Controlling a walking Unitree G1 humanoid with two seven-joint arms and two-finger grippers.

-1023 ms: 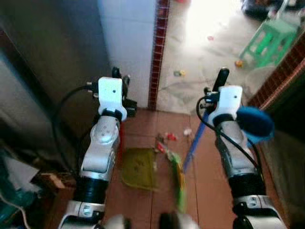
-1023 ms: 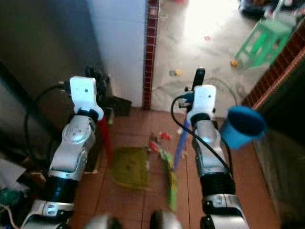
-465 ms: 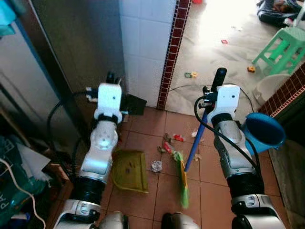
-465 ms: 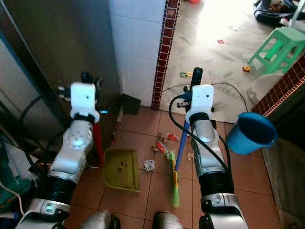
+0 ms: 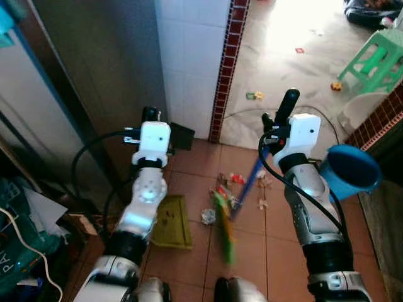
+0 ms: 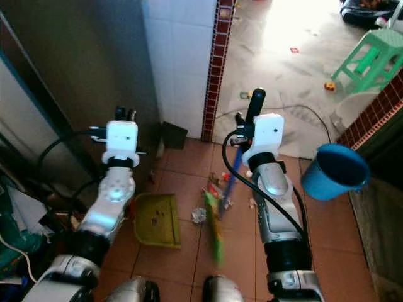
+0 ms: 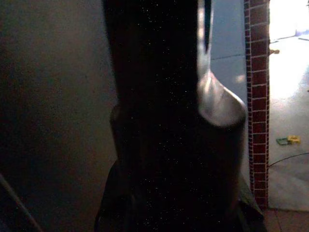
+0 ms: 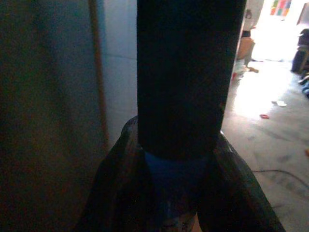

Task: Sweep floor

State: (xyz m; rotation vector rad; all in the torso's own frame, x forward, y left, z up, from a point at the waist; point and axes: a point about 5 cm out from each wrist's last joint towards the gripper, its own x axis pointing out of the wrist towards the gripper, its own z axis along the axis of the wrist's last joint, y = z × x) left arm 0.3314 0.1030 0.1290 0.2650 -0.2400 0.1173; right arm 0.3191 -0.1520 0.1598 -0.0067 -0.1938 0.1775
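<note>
Terracotta floor tiles (image 5: 277, 233) are seen underfoot, giving way past a dark red brick-tiled pillar edge (image 5: 228, 60) to a pale, brightly lit concrete floor (image 5: 283, 56) strewn with small scraps. A white tiled wall (image 5: 189, 56) and a dark grey panel (image 5: 94, 69) are set to the robot's left. A green plastic stool (image 5: 378, 60) is stood far off on the right, and a blue bucket (image 5: 349, 172) is seen just beside the right forearm.

A broom with a blue shaft (image 5: 249, 185) and green bristles (image 5: 221, 223) is held by the right gripper (image 6: 253, 107), whose fingers are closed round the black grip at the shaft's top, as the right wrist view confirms (image 8: 188, 77). The bristles are blurred and lie on the tiles beside a small heap of litter (image 5: 227, 189). A yellow-green dustpan (image 5: 170, 220) is rested flat on the tiles near that litter; its upright handle is clasped by the left gripper (image 6: 123, 114), with the fingers shut on it.

Compared with half a second ago, the broom head has been drawn leftward, closer to the dustpan, and the shaft is now tilted more steeply. The dustpan is seen in much the same place.
</note>
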